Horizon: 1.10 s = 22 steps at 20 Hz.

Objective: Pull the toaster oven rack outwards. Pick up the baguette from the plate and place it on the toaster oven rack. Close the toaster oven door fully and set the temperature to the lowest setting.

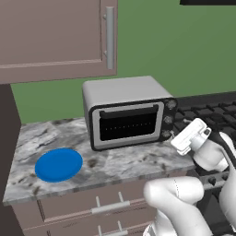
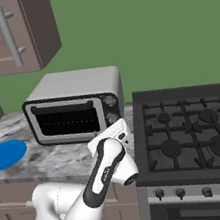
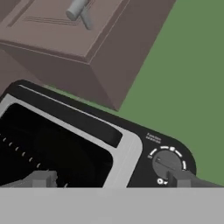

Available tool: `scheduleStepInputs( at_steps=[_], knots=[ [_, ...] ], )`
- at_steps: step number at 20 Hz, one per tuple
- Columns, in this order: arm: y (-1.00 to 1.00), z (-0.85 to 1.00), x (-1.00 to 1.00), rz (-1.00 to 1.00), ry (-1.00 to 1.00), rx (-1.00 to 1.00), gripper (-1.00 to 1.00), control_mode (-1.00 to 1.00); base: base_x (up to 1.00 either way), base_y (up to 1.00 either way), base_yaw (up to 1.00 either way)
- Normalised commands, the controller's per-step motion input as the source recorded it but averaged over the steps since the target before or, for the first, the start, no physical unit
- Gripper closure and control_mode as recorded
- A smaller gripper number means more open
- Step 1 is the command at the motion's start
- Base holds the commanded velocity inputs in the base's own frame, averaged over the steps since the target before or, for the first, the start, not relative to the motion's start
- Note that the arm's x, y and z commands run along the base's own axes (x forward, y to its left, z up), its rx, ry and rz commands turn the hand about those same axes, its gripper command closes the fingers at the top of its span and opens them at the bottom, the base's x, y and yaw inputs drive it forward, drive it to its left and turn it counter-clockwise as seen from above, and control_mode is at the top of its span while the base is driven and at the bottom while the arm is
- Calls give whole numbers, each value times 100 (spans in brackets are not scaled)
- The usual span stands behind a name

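Note:
The silver-grey toaster oven (image 1: 120, 90) stands on the counter with its door (image 1: 129, 123) shut, bar handle along the top edge. Behind the dark glass only faint rack wires show. The blue plate (image 1: 59, 164) lies bare to the oven's left; the baguette is hidden. My gripper (image 1: 174, 137) is at the knob column on the oven's right side. In the hand view the gripper (image 3: 113, 179) is open, fingers wide apart, and the right fingertip (image 3: 183, 178) sits just below a dark knob (image 3: 166, 162). From the right base view the gripper (image 2: 119, 126) is close to the lower knobs.
A black gas stove (image 2: 196, 128) adjoins the counter right of the oven. A brown wall cabinet (image 1: 60, 37) hangs above the oven. Marble counter (image 1: 124, 161) stretches in front of the oven, with drawers (image 1: 106, 205) beneath.

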Motion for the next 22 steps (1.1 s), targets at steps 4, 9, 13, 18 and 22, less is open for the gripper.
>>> scheduleStepInputs(
  at_steps=[4,9,13,18,22],
  knots=[
    [-12,-5,17,-6,-1,0,-100,-100,0,0,0],
    [-6,0,48,-1,16,0,-100,-100,0,0,0],
    [-33,-8,41,-2,15,0,-100,-100,0,0,0],
    [-17,-19,24,0,0,0,-100,-100,0,0,0],
    [0,-18,14,-2,0,0,-100,-100,0,0,0]
  ],
)
